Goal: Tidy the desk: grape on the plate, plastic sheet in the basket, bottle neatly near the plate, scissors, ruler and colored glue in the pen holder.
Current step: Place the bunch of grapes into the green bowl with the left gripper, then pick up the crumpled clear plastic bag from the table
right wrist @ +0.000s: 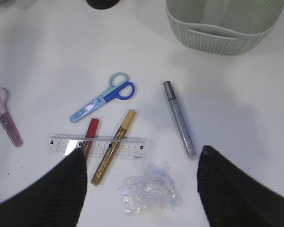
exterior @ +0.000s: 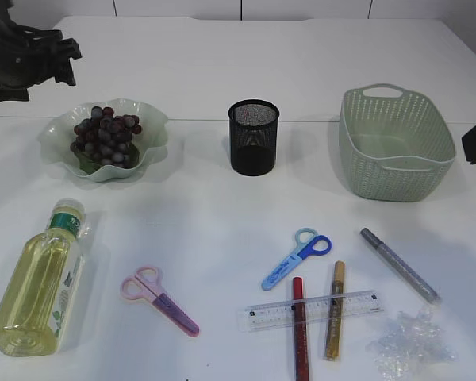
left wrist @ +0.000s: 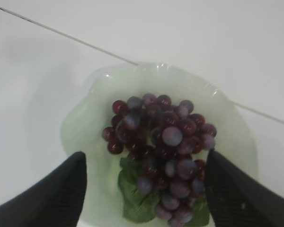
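The grape (left wrist: 162, 161) is sitting on the plate (left wrist: 85, 123) near the desk's far-left corner; both my grippers are hanging spread, empty. Everything else is waiting: bottle (exterior: 38, 278), 2 scissors, ruler (exterior: 311, 309), glue, plastic sheet (right wrist: 150, 194).

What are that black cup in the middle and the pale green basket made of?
The black cylindrical pen holder looks like fine metal mesh with a matte finish: light shows through its walls. The pale green basket looks like moulded plastic imitating weave, with a regular perforated pattern and smooth rim. Neither is certain from looks alone.
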